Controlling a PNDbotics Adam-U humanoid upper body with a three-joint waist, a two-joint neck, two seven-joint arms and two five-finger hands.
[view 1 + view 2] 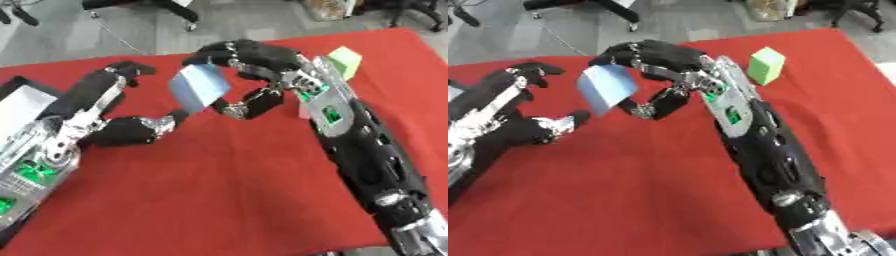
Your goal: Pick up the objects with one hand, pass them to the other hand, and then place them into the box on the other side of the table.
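Note:
A light blue block (199,86) hangs above the red table (219,190). My right hand (262,57) is shut on it, fingers curled over its top edge and the thumb (249,106) under its lower right corner. My left hand (92,97) is open just left of the block, fingers (127,69) reaching up beside it and its thumb (162,122) close below the block's lower corner. Whether the left thumb touches the block I cannot tell. A green block (765,65) stands on the table behind my right wrist.
A box with a white inside (19,107) lies at the left edge, partly covered by my left forearm. The table's far edge runs just behind both hands, with grey floor and chair legs beyond it.

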